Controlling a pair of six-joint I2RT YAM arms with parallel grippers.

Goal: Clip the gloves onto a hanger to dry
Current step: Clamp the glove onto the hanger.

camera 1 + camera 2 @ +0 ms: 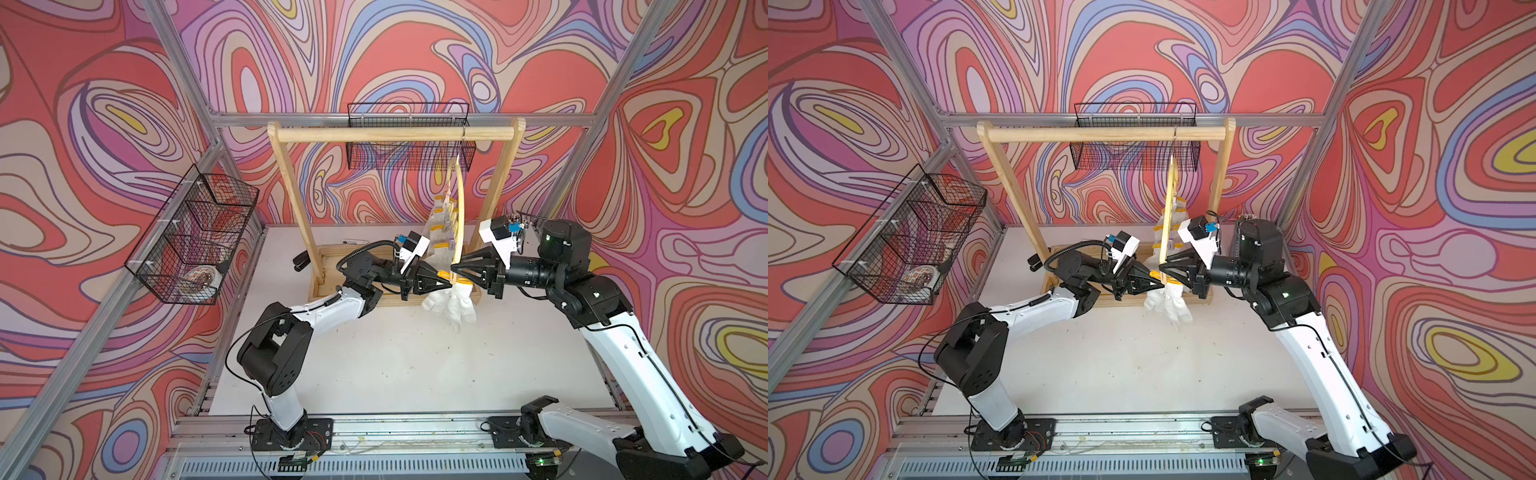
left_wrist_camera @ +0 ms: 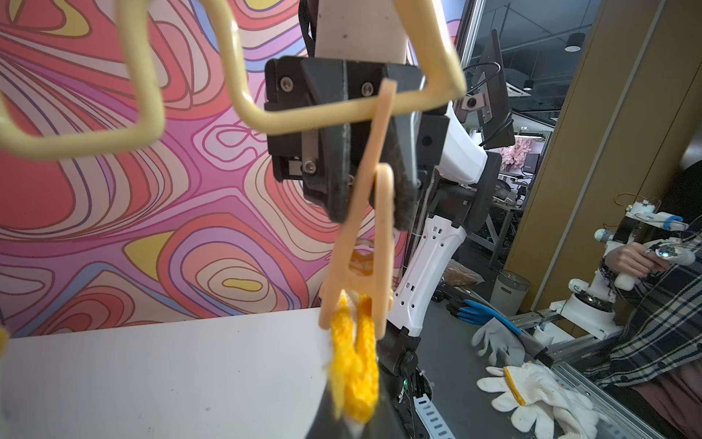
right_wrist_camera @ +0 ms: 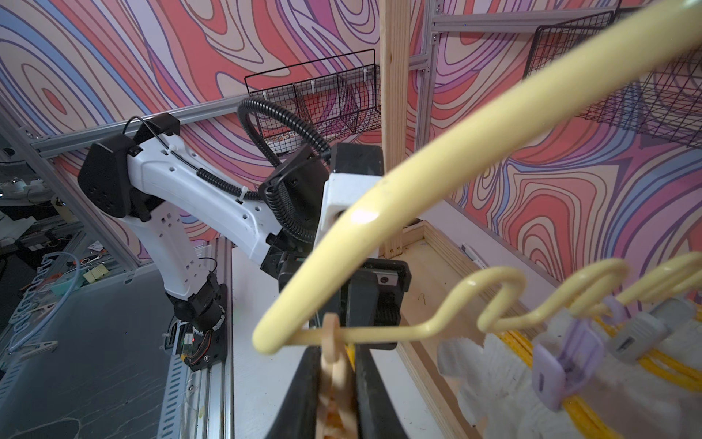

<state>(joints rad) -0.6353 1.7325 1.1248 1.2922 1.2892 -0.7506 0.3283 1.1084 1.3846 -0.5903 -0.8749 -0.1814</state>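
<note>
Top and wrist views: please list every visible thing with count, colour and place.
hanger: one, pale yellow, hooked on the wooden rail.
gloves: several, white with yellow cuffs, hanging from the hanger.
spare gloves: a few, white, outside the cell.
beige clip: one, at the hanger's near end.
lilac and grey clips: several, on hung gloves.
wooden rail: one, light wood, at the table's back.
wire baskets: two, black, on the walls.
table: one, white, underneath.
left gripper: black, jaws shut on a glove's cuff.
right gripper: black, jaws shut on the beige clip.
</note>
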